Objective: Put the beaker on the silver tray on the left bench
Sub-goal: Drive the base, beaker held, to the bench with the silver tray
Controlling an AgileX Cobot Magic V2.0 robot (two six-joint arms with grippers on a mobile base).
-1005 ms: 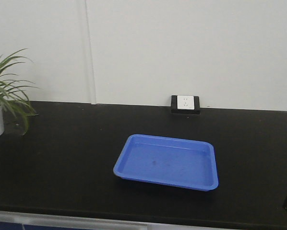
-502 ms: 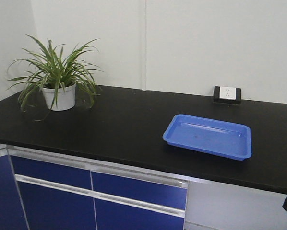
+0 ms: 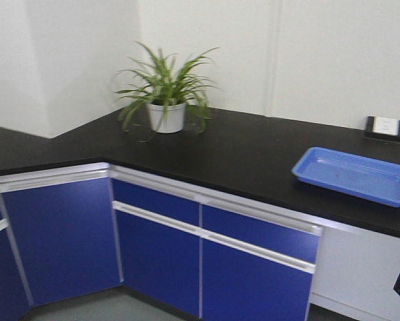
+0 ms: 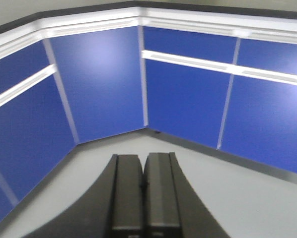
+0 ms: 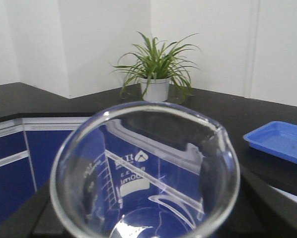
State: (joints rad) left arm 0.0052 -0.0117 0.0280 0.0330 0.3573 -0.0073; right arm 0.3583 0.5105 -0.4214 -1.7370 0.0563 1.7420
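The beaker point(image 5: 138, 163), clear glass with white printed marks and a pouring lip, fills the lower right wrist view, rim toward the camera. My right gripper point(image 5: 148, 220) is shut on it, with dark fingers point(image 5: 270, 208) showing at both sides of the glass. My left gripper point(image 4: 143, 159) is shut with nothing in it and hangs over the grey floor before the blue cupboard fronts. The left bench point(image 3: 13, 144), black-topped, shows at the far left and meets the back counter at a corner. The silver tray is out of view.
A blue plastic tray point(image 3: 354, 175) lies on the back counter at right, with a wall socket point(image 3: 385, 126) behind it. A potted plant point(image 3: 165, 100) in a white pot stands near the corner. Blue cupboard doors point(image 3: 153, 254) line the counters down to the floor.
The front view has swung left and pulled back: the blue tray slid to the right edge, the plant moved to centre, and the cupboard corner and left bench came into view.
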